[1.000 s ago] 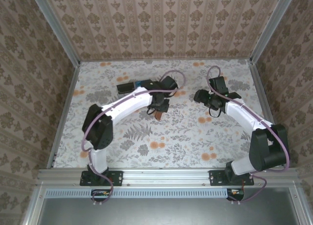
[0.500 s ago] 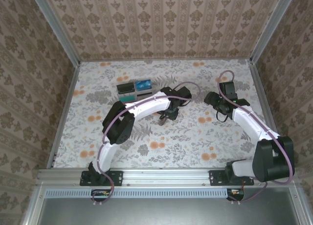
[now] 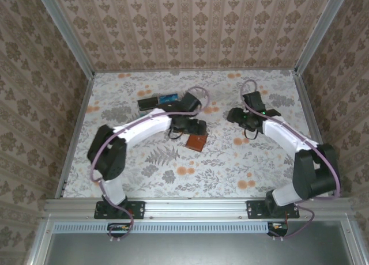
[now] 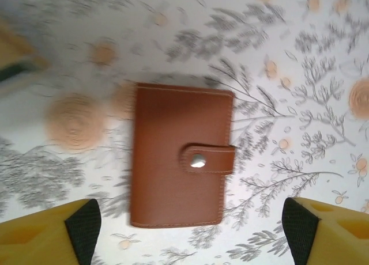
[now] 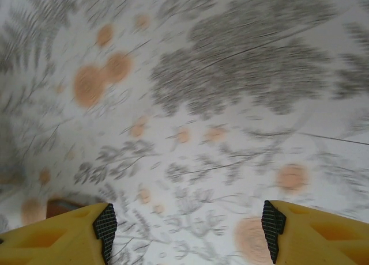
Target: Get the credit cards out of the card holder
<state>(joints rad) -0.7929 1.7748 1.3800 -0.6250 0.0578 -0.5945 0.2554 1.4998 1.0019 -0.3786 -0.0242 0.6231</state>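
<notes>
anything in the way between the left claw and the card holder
Nothing visible. The card holder lies flat on the table right under the open left claw, with its snap strap fastened.

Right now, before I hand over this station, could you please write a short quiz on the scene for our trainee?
1. True or false: the brown leather wallet lies closed on the floral tablecloth.
2. The left hand is: A) shut on the wallet; B) open, clear of the wallet; C) holding a card.
3. What holds the wallet shut?
Key: 1 true; 2 B; 3 a strap with a metal snap.
</notes>
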